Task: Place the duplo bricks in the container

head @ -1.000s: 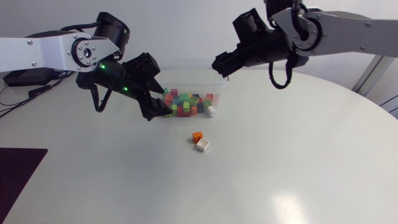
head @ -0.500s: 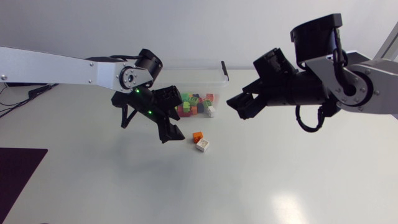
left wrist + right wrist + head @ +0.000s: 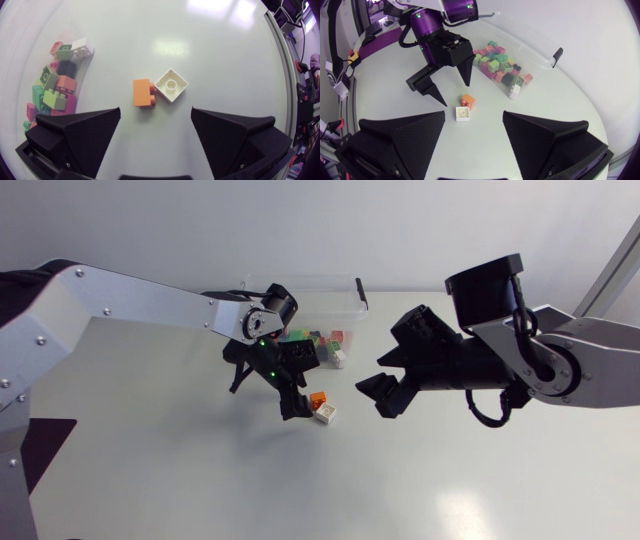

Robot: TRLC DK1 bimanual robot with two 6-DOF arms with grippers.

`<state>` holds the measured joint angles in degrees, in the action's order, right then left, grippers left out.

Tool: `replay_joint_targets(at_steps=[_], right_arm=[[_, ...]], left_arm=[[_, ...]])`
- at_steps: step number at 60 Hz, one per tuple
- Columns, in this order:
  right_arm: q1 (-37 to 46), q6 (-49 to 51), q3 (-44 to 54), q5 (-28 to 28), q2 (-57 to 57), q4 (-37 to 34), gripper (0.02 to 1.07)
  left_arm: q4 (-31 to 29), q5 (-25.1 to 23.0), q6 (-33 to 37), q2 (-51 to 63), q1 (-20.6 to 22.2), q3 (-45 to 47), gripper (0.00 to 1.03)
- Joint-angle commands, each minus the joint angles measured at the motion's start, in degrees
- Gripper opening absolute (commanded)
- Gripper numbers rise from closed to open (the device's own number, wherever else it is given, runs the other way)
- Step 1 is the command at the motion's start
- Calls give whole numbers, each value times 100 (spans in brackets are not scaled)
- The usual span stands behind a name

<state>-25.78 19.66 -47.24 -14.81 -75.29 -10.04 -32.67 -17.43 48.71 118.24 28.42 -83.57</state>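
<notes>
Two duplo bricks lie loose on the white round table [image 3: 450, 480], at 6 o'clock from the clear plastic container [image 3: 300, 279] that holds a heap of mixed coloured bricks [image 3: 312, 346].

Farthest left, the left black wedge-fingered gripper [image 3: 298, 395] hangs low with its fingers spread wide and nothing between them. In its wrist view, the small orange duplo brick [image 3: 142, 93] sits just ahead of the gap. The square white duplo brick [image 3: 171, 85] touches it, or very nearly, at its 5 o'clock in the head view. At 3 o'clock of the pair, the right black gripper [image 3: 375, 395] hovers near, less wide open and also empty.

Closing now could go badly. With the two bricks so close, a finger may catch the white one and skid it away, or pinch both so that one drops on the lift. Both arms are aimed at the same spot, so the grippers could also collide.
</notes>
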Motion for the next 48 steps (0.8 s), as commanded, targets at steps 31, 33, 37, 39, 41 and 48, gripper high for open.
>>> replay_joint_targets(at_steps=[31, 33, 37, 39, 41, 48], right_arm=[[-208, 319, 260, 4, -513, 117, 87], [-208, 337, 242, 4, -531, 117, 86], [-226, 337, 207, 13, -566, 108, 86], [-226, 337, 189, 13, -575, 90, 86], [-243, 337, 172, 13, -610, 73, 86], [-287, 337, 189, 13, -628, 73, 87]], left_arm=[[129, 275, -125, 868, 75, -959, 98], [129, 275, -142, 877, 93, -977, 98], [129, 310, -151, 885, 128, -995, 96], [129, 363, -169, 894, 146, -1012, 96], [129, 416, -204, 894, 163, -1039, 95], [-293, 750, -274, 1061, 242, -1399, 93]])
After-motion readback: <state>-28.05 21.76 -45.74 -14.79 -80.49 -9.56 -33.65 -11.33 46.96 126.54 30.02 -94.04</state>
